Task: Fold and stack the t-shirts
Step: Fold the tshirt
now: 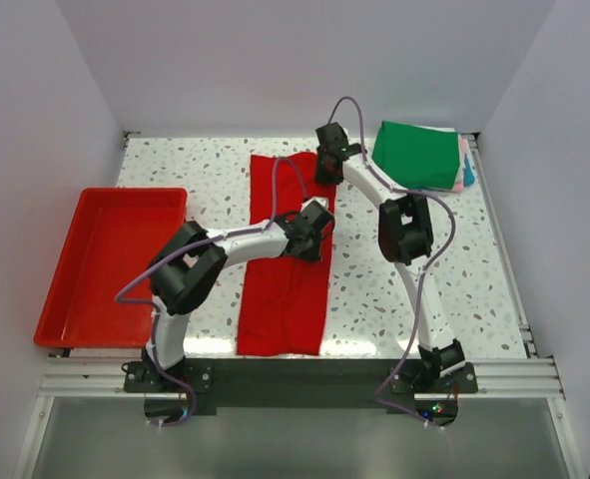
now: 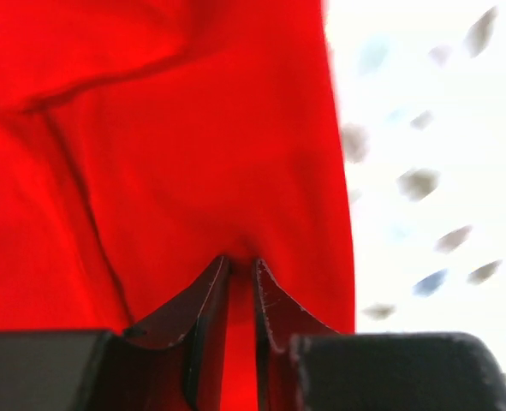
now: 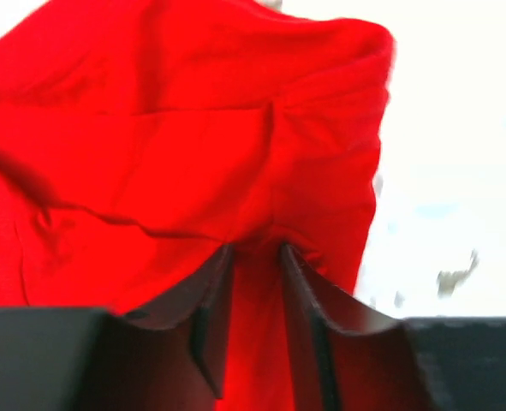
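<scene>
A bright red t-shirt (image 1: 283, 289) lies as a long strip down the middle of the table. My left gripper (image 1: 311, 236) is shut on its right edge near the middle; the left wrist view shows red cloth (image 2: 193, 145) pinched between the fingers (image 2: 205, 300). My right gripper (image 1: 326, 168) is shut on the shirt's far right corner; the right wrist view shows bunched red cloth (image 3: 193, 128) between its fingers (image 3: 214, 282). A folded green t-shirt (image 1: 416, 153) tops a stack at the back right, with pink, white and teal edges (image 1: 464, 165) showing under it.
A rigid red plastic tray (image 1: 110, 264) stands at the left, hanging over the table's left edge. White walls close in the back and both sides. The speckled tabletop (image 1: 394, 289) shows bare between the red shirt and the right edge.
</scene>
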`<state>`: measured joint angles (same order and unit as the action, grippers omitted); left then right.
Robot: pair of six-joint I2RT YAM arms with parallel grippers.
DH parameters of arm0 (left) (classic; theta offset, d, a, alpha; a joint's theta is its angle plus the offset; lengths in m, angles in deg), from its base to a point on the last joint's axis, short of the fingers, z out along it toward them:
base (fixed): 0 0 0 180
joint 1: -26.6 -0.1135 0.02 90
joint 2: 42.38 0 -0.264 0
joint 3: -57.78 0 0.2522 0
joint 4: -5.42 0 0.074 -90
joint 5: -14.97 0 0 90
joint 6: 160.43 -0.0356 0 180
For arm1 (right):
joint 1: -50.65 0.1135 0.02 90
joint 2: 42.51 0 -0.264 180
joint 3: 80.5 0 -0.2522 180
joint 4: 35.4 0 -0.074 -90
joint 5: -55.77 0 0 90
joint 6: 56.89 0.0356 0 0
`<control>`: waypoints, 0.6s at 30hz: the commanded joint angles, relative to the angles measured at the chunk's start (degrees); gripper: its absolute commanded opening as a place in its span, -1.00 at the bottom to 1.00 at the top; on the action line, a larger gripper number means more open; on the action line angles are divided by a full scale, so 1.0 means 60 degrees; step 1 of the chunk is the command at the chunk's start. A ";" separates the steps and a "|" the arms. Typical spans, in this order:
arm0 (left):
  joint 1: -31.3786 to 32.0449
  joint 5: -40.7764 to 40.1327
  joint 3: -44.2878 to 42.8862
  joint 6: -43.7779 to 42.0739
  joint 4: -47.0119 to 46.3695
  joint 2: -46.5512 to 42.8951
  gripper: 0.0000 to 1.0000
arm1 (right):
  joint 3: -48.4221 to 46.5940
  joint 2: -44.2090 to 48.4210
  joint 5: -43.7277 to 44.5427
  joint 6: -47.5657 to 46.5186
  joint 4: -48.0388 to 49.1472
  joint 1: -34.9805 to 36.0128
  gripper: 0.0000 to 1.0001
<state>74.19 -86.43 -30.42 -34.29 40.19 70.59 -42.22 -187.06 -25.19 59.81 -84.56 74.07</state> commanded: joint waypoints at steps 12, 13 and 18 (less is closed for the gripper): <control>-0.0608 0.2061 -0.2611 -0.0194 -0.1451 0.0979 0.10 | -0.0871 0.1324 -0.0320 -0.1447 0.0714 -0.0901 0.80; -0.0608 0.2133 -0.2203 -0.0150 -0.1597 0.0397 0.12 | -0.0575 0.1676 -0.0334 -0.1331 0.0700 -0.0900 0.80; -0.0637 0.1929 -0.0632 0.0202 -0.2243 -0.1657 0.18 | 0.2328 0.4781 -0.0247 -0.0657 0.0903 -0.0857 0.79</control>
<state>70.74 -75.13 -37.24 -33.98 32.35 71.20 -32.93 -173.10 -26.57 53.71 -81.37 68.13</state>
